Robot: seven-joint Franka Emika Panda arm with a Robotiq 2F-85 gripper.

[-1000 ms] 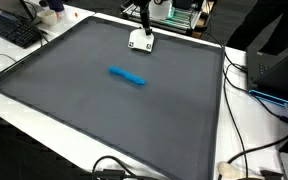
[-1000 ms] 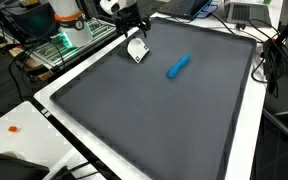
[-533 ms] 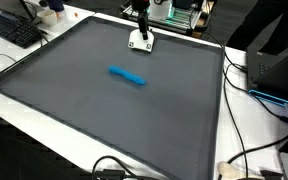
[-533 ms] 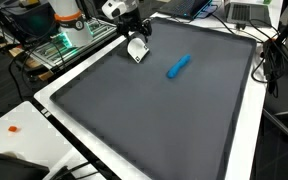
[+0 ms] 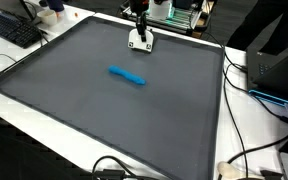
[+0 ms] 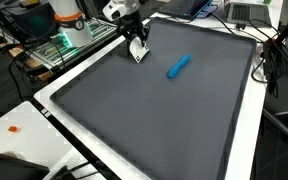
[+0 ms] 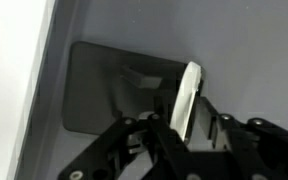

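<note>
Closing on white object (image 7: 188, 92) by its rim: tool (image 7: 184, 122)

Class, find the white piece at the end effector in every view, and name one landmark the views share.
Exterior view: white piece, top centre.
Exterior view: white piece, upper middle, left of the blue object.
Wrist view: white piece, centre, standing edge-on.
Shared landmark: grey mat.

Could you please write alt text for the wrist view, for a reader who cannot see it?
The gripper is closing on a thin white piece standing on edge between its black fingers. Beneath is a grey mat with a darker rectangular patch, and a white border runs along the left.
</note>
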